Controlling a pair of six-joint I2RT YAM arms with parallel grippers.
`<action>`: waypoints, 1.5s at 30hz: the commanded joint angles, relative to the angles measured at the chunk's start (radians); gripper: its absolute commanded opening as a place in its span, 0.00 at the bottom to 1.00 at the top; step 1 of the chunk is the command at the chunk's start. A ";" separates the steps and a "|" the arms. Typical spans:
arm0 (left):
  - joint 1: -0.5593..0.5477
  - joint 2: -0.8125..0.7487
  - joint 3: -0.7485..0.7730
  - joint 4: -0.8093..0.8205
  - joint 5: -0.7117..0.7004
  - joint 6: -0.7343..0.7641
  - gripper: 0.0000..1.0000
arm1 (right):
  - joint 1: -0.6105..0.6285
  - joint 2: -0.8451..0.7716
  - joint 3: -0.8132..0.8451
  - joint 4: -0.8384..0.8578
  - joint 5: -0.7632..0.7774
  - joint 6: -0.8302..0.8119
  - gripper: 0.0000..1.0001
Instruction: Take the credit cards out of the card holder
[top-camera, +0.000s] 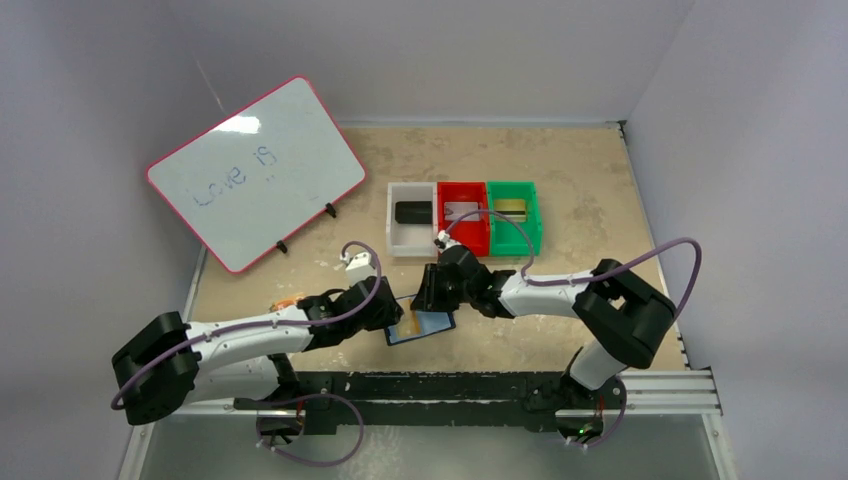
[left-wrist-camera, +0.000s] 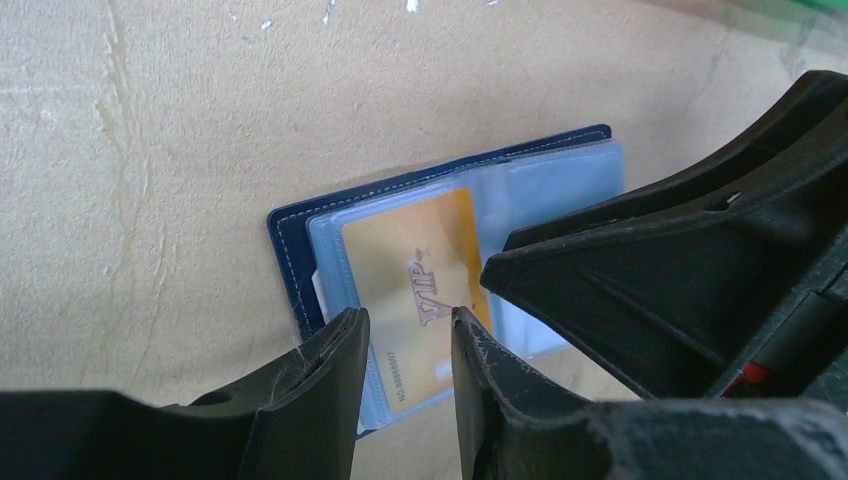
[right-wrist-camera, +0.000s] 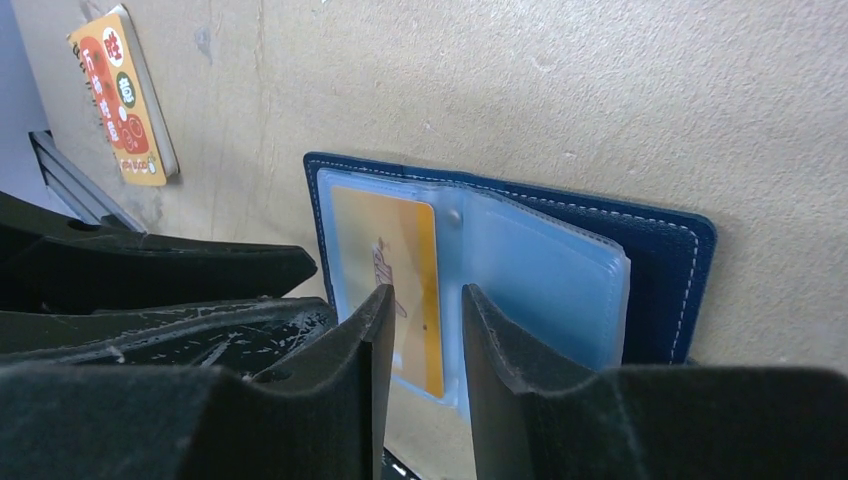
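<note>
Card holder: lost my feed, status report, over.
Left end effector and right end effector part open, nothing gripped. Card holder open, gold card in sleeve. Arms crowded close.

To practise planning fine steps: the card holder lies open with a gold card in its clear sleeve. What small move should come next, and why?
Probably lower the right pincer onto the gold card's near edge and close on it. The card holder lies open, the card sits in its sleeve, neither pincer visibly holds anything, and the left pincer hovers over the holder, placed to steady it.
</note>
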 joint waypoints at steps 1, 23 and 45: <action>-0.002 0.012 -0.011 0.045 0.014 -0.008 0.36 | 0.003 0.025 -0.010 0.064 -0.050 -0.011 0.33; -0.003 0.158 -0.016 0.097 0.024 0.008 0.27 | 0.017 -0.059 -0.139 0.156 -0.014 0.168 0.32; -0.003 0.129 0.014 -0.013 -0.046 0.026 0.31 | 0.009 -0.122 -0.235 0.246 0.022 0.265 0.00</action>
